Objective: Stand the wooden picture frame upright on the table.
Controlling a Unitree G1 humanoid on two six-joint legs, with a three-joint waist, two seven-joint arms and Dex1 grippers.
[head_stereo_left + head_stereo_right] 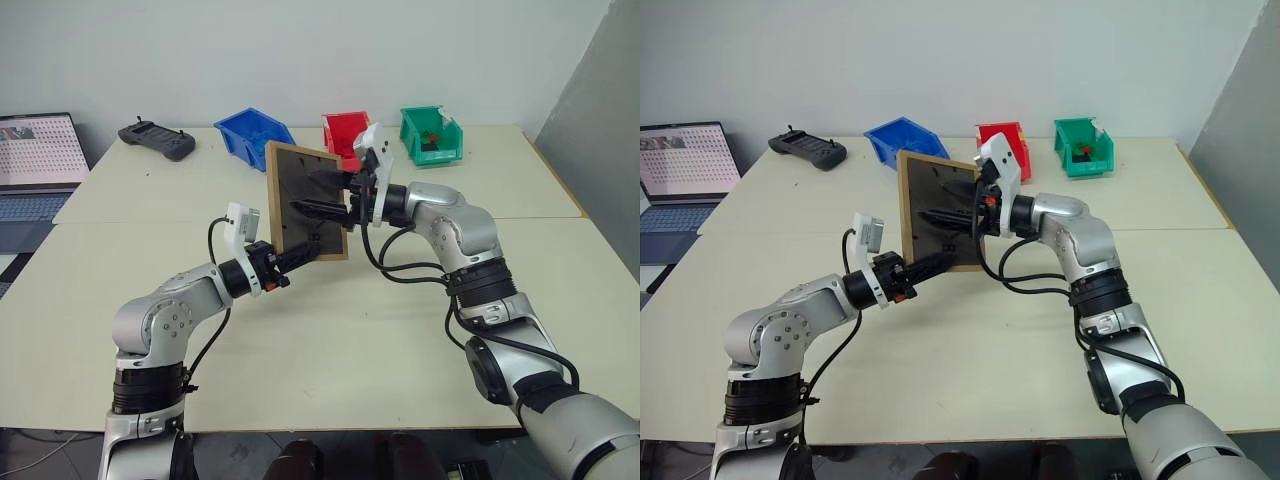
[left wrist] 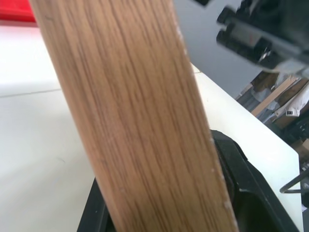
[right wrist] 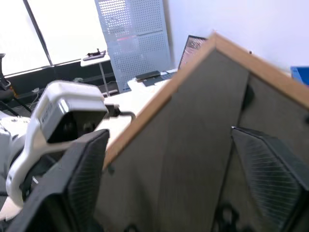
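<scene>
The wooden picture frame (image 1: 285, 170) is held upright in the air above the table (image 1: 330, 330), its dark back panel facing me. My left gripper (image 1: 303, 254) is shut on the frame's lower wooden border (image 2: 135, 121), coming in from the lower left. My right gripper (image 1: 308, 193) reaches in from the right and stands open against the back panel. Its two fingers (image 3: 82, 179) are spread wide in front of the panel (image 3: 193, 145). Whether they touch the panel or its easel leg, I cannot tell.
Along the table's far edge stand a blue bin (image 1: 253, 133), a red bin (image 1: 345, 130) and a green bin (image 1: 432, 133). A black controller (image 1: 157, 140) lies at the far left, with a laptop (image 1: 38, 160) beside it. A grey panel (image 1: 600, 130) stands at the right.
</scene>
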